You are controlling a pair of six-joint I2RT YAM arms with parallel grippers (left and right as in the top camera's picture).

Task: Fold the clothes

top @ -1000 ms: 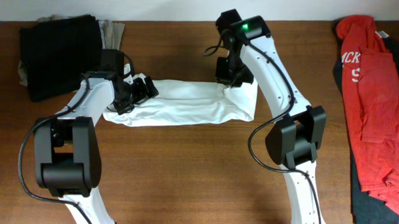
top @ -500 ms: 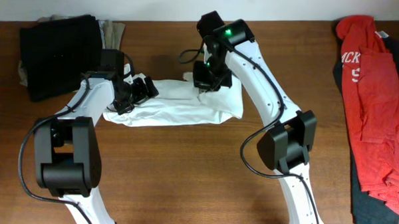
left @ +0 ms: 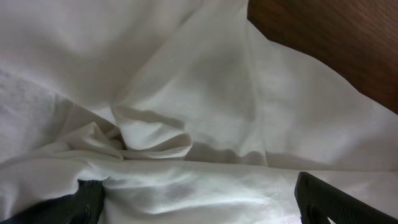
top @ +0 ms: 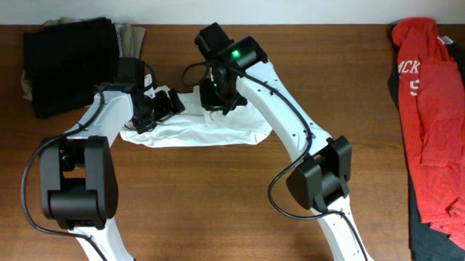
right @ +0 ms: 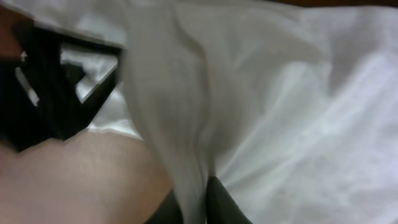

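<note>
The white T-shirt (top: 217,131) lies as a long crumpled strip on the wooden table between the two arms. My left gripper (top: 162,106) rests on its left end. In the left wrist view the fingers (left: 199,202) are spread wide with white fabric (left: 205,93) between them. My right gripper (top: 216,99) is over the middle of the strip, shut on the shirt's right end, which is lifted and doubled back to the left. The right wrist view shows the fingertips (right: 194,205) pinching a fold of the white cloth (right: 298,112).
A folded black piece (top: 68,55) with a khaki piece (top: 131,38) beside it lies at the back left. A red shirt with white lettering (top: 435,114) lies on a dark garment (top: 438,246) at the right edge. Bare wood (top: 214,207) spans the front.
My right gripper has moved left with the shirt's right end, drawing it over the rest of the strip. The strip is now shorter. The left arm has not moved.
</note>
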